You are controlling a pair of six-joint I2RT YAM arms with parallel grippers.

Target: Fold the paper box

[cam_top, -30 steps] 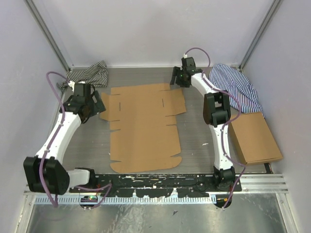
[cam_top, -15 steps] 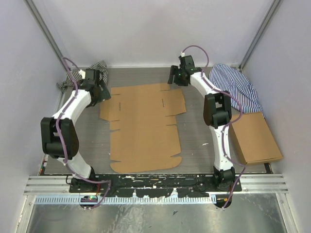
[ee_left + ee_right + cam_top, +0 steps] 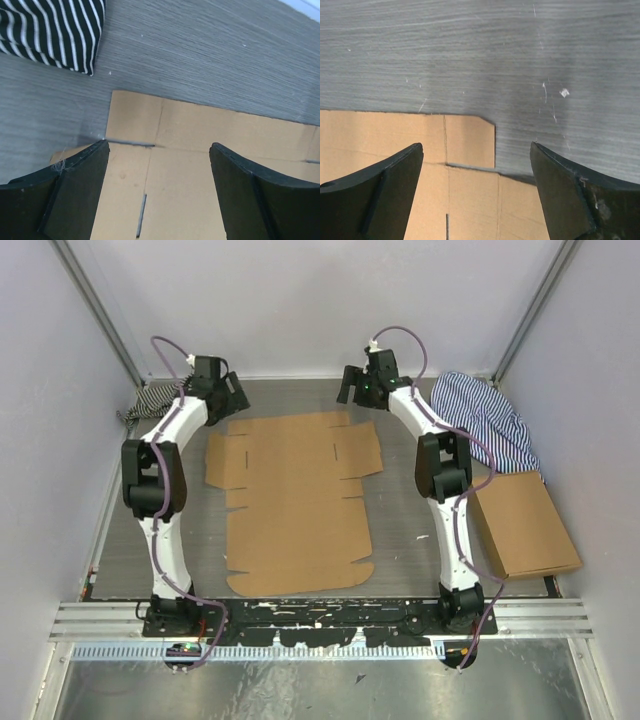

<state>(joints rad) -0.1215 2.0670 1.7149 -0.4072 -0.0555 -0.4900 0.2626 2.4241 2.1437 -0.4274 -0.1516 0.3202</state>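
You had the paper box (image 3: 295, 500) lying flat and unfolded in the middle of the top view, its near edge toward the bottom of the frame. Since a second earlier your left arm (image 3: 150, 480) had swung from just left of the sheet up to the sheet's far-left corner, where the left gripper (image 3: 232, 395) hung. The right gripper (image 3: 350, 388) had edged only slightly beyond the far-right corner. Only the wrist views showed both with fingers spread wide, holding nothing, probably just above the cardboard. The left wrist view also caught the black-striped cloth (image 3: 50, 30) at its upper left, beyond the corner.
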